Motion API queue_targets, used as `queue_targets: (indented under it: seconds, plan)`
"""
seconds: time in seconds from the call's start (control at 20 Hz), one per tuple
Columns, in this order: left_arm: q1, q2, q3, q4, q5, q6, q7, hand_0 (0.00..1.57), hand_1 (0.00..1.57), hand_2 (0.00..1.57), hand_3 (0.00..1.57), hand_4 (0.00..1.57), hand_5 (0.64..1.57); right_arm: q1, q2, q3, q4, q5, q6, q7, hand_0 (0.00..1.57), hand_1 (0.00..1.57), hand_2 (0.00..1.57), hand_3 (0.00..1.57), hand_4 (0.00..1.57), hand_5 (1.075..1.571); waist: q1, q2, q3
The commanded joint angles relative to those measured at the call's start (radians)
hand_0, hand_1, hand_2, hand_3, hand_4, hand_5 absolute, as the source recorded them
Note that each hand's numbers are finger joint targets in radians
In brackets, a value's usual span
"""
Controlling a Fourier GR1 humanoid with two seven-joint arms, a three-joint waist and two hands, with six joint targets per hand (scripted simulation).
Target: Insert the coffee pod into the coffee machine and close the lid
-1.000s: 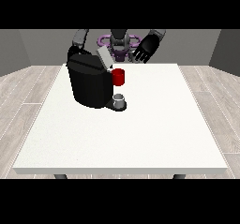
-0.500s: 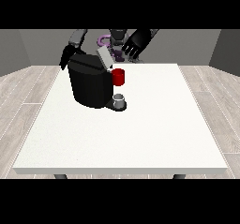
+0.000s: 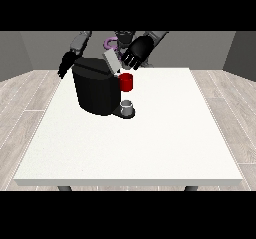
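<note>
The table (image 3: 150, 148) carries the black machine (image 3: 95, 90) near its far left corner, its lid (image 3: 112, 62) tilted up for loading, the hand at the view's right (image 3: 136, 54) spread beside it, the other hand (image 3: 65, 65) unreadable, and a grey cup (image 3: 128, 105), on the machine's base, below a red thing at the machine (image 3: 126, 82).

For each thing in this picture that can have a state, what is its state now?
coffee machine: upright on the table, lid raised.
lid: tilted up, open.
red thing at the machine: at the machine's front.
hand at the view's right: beside the lid, fingers spread.
hand at the view's left: beside the machine.
</note>
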Motion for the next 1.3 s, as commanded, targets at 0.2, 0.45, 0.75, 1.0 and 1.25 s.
queue_targets:
  seconds: [0.2,0.45,0.75,1.0,1.25]
  plan:
    - [0.004,0.0,-0.018,0.019,-0.028,0.015,-0.041,1.17,1.17,1.24,1.22,0.46,1.571,-0.014,-0.015,-0.006,0.0,0.005,0.004,0.028,0.0,0.0,0.0,0.0,0.16,1.571,-0.007,0.036,-0.0002]
    - [0.018,-0.005,0.006,0.047,-0.018,0.035,-0.038,1.24,1.24,1.29,1.22,0.43,1.571,0.02,-0.001,0.011,-0.016,0.001,0.015,-0.024,0.0,0.0,0.0,0.0,0.03,1.571,-0.031,0.044,-0.0002]
    - [-0.033,-0.002,0.001,0.048,-0.023,0.01,-0.042,1.19,1.19,1.23,1.19,0.43,1.571,-0.075,-0.015,-0.039,0.011,-0.011,-0.019,0.007,0.0,0.0,0.0,0.0,0.16,1.571,-0.005,0.076,0.0]
    - [-0.026,-0.009,0.001,0.051,-0.032,0.021,-0.029,1.17,1.17,1.24,1.19,0.41,1.571,-0.018,0.009,-0.016,0.022,0.01,-0.035,-0.039,0.0,0.0,0.0,0.0,0.1,1.571,-0.005,0.058,0.0001]
    - [-0.058,0.038,0.025,0.082,-0.03,0.019,-0.059,1.22,1.22,1.26,1.21,0.38,1.571,-0.07,-0.012,0.003,-0.031,0.005,0.005,0.053,0.0,0.0,0.0,0.0,0.0,1.571,-0.04,0.07,-0.0002]
